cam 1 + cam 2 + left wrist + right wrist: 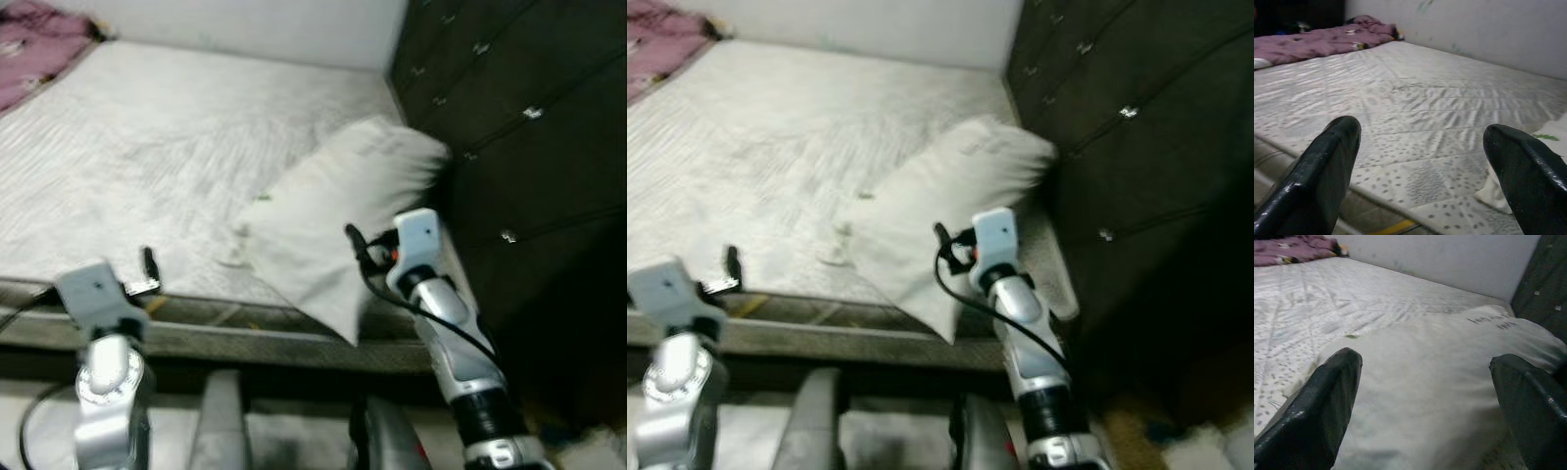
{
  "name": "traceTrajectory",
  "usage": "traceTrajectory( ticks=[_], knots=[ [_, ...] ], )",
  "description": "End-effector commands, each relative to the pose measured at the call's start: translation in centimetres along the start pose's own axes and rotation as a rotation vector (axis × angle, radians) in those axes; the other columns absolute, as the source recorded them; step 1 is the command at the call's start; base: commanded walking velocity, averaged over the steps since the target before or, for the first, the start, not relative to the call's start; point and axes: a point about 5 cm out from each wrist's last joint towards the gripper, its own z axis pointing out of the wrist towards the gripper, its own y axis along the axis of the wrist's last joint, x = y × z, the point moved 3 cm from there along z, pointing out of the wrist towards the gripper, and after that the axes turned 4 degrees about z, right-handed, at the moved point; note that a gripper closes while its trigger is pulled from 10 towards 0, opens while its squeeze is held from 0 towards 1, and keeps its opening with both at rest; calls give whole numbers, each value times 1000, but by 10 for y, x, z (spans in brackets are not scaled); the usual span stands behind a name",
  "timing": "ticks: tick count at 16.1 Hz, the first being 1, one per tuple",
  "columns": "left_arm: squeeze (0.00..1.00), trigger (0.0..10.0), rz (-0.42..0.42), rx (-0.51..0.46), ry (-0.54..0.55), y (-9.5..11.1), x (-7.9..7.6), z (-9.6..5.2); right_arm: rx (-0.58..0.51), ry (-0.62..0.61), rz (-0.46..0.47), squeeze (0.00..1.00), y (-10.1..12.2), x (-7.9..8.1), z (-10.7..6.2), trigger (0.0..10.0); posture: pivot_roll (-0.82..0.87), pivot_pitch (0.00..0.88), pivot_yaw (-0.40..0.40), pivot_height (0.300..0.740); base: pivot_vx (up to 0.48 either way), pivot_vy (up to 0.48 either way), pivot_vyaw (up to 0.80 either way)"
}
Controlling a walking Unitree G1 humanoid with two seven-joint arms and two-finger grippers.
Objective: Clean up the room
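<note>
Both silver arms reach forward at the bed's near edge, closest to where I stand. Beyond them the bed (147,147) spreads bare and pale, a dark tufted headboard (529,127) along its right side and a purple blanket (34,49) bunched at the far left corner. A white pillow (333,211) lies askew near the headboard, its long axis running from the near edge, where one corner overhangs, back toward the headboard. The right tool (355,242) hovers just over that near end, black fingers spread wide with nothing between them, the pillow straight ahead of it. The left tool (149,269), equally wide open and empty, sits over bare mattress well to the pillow's left. My guess is the right arm, being nearer, takes the pillow next.
</note>
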Motion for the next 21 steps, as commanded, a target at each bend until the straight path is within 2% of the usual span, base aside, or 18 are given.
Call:
traceTrajectory(
  ticks=[1, 6, 12, 15, 17, 21],
  knots=[
    [0, 10000, -24, -13, -8, 5, -7, 1, -15, -4, -22, 0, 7, -6, 1, 10000, 55, 1, -98, 605, 0, 0, 0],
    [0, 10000, -19, -24, -1, 7, -6, 5, -15, 22, -24, 0, 7, -3, 0, 10000, 52, 0, -101, 555, 0, 0, 0],
    [0, 10000, -39, -21, -25, 6, -11, 0, 7, 27, -30, 0, -1, -4, -9, 10000, 48, 0, -87, 555, 0, 0, 0],
    [0, 10000, -40, -26, -32, 7, -12, -6, 32, 68, -59, 0, -4, 0, -13, 10000, 54, 28, -101, 555, 375, 0, 0],
    [0, 10000, -44, -18, -31, 6, -14, -6, 54, 100, -63, 0, -10, 4, -15, 10000, 53, 60, -93, 555, 444, 0, 603],
    [0, 10000, -45, -21, -64, 9, -19, -4, 56, 76, -39, 0, -6, 3, -17, 10000, 42, 98, -95, 555, 469, 0, 194]
  ],
)
